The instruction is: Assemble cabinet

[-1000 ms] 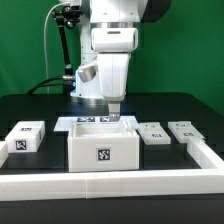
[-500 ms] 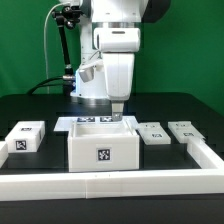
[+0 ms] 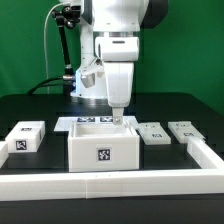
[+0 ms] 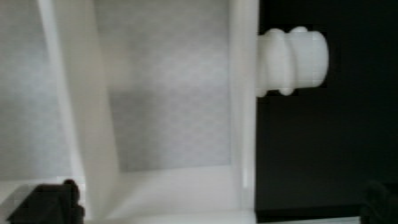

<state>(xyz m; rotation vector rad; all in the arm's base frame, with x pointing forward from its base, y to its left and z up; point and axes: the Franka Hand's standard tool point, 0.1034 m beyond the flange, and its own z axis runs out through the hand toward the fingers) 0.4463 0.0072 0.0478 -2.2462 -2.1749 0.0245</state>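
Note:
The cabinet (image 3: 103, 148), a large white box with a marker tag on its front, stands in the middle of the black table. My gripper (image 3: 119, 119) hangs just above its back corner, on the exterior view's right. In the wrist view the gripper (image 4: 222, 205) is open. Its dark fingertips (image 4: 54, 203) stand wide apart on either side of a white cabinet wall (image 4: 240, 110). A ribbed white knob (image 4: 294, 62) sticks out of that wall's outer side. The fingers hold nothing.
A small white tagged block (image 3: 25, 136) lies at the exterior view's left. Two small tagged panels (image 3: 152, 133) (image 3: 184, 129) lie at its right. A white rail (image 3: 130, 180) borders the front and right. The marker board (image 3: 84, 121) lies behind the cabinet.
My arm and gripper have shifted a little, over the cabinet's back corner. The parts on the table have not moved.

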